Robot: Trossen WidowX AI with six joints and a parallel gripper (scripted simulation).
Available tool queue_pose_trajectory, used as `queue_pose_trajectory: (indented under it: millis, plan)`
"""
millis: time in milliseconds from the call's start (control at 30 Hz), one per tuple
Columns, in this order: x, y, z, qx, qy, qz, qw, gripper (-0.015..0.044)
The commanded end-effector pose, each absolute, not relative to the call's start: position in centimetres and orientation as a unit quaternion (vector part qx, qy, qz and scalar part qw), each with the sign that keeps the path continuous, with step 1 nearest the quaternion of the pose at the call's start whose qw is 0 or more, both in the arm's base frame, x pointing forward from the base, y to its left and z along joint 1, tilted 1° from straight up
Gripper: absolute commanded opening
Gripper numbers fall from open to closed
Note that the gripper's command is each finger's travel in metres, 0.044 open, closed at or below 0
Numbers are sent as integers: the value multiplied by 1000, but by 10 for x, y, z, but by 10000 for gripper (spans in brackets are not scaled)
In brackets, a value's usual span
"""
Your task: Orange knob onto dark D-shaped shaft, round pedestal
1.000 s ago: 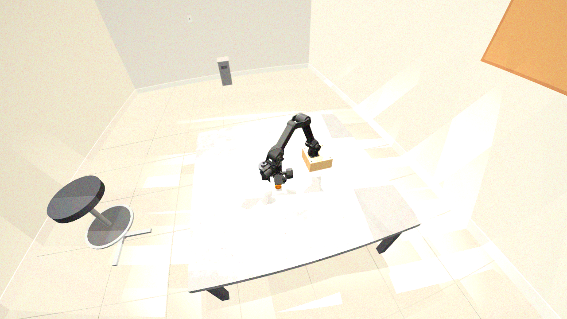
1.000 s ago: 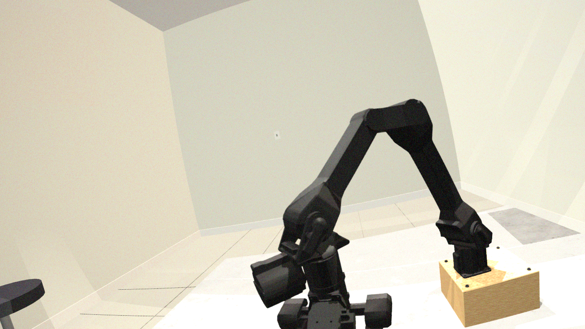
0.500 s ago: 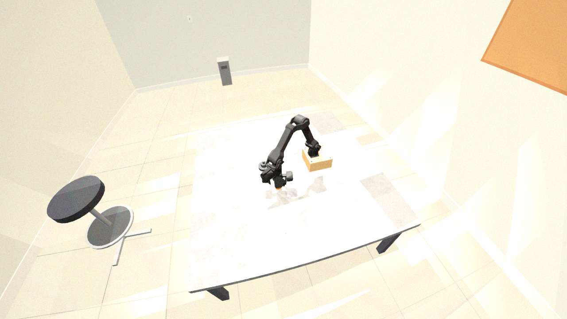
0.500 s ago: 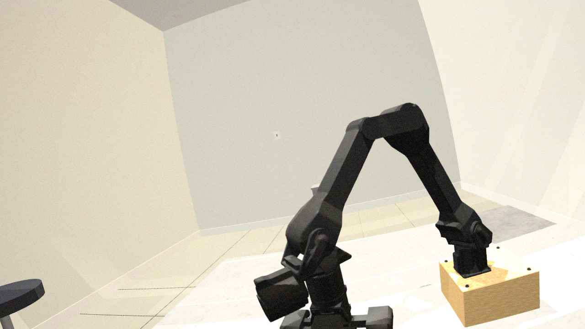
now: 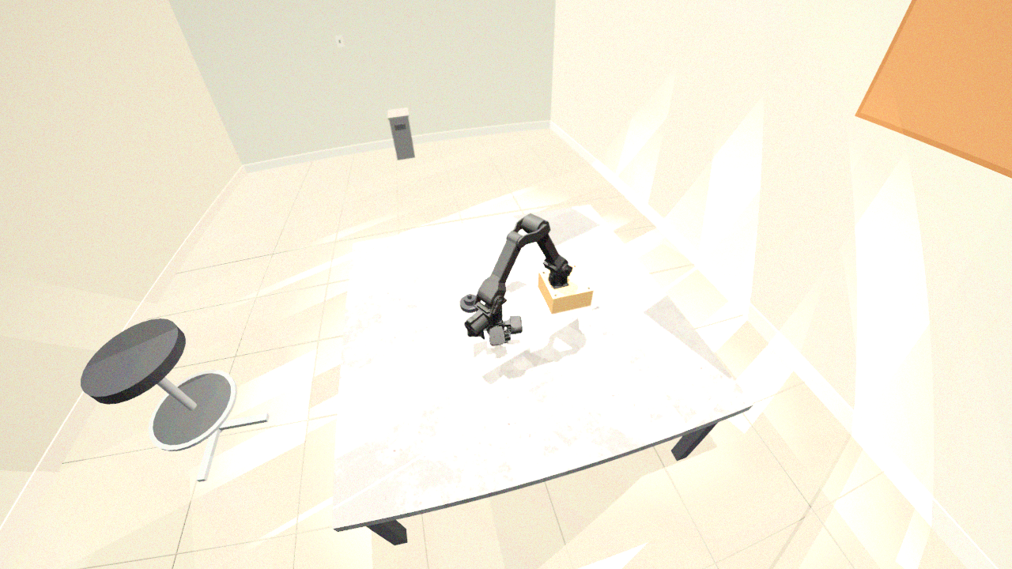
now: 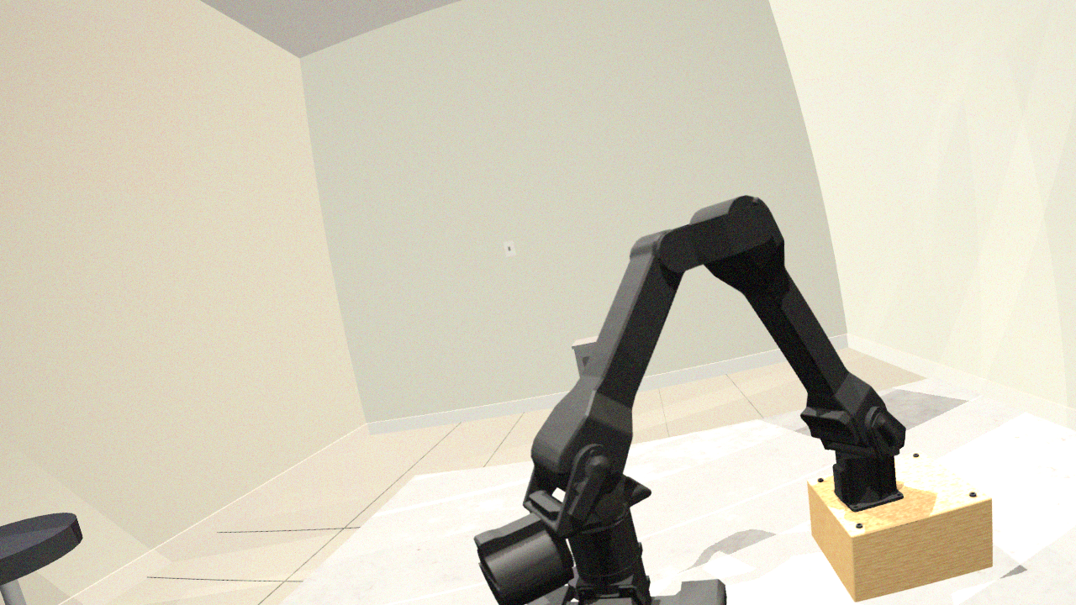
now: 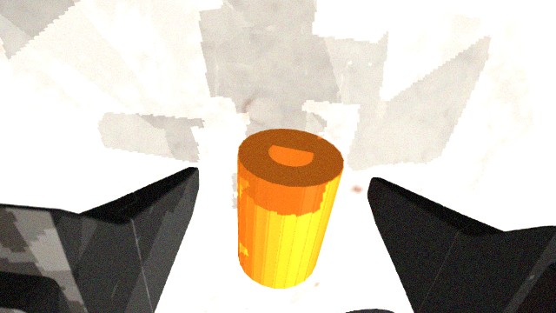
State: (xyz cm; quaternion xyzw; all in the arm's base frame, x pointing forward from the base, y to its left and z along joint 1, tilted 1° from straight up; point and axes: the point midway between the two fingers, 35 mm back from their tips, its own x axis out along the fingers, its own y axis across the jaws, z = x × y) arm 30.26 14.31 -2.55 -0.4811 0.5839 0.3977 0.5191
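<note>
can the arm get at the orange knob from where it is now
Probably yes: the knob stands between the open fingers, with a gap on either side and nothing visible in the way, though how far down they still need to go is hard to tell.
</note>
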Motion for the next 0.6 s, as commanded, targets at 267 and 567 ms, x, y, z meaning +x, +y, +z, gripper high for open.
queue_pose_trajectory:
  millis: [267,567]
  plan:
    - [302,142,-28,-483,585,397,516,240]
    - [302,142,-28,-483,585,397,516,213]
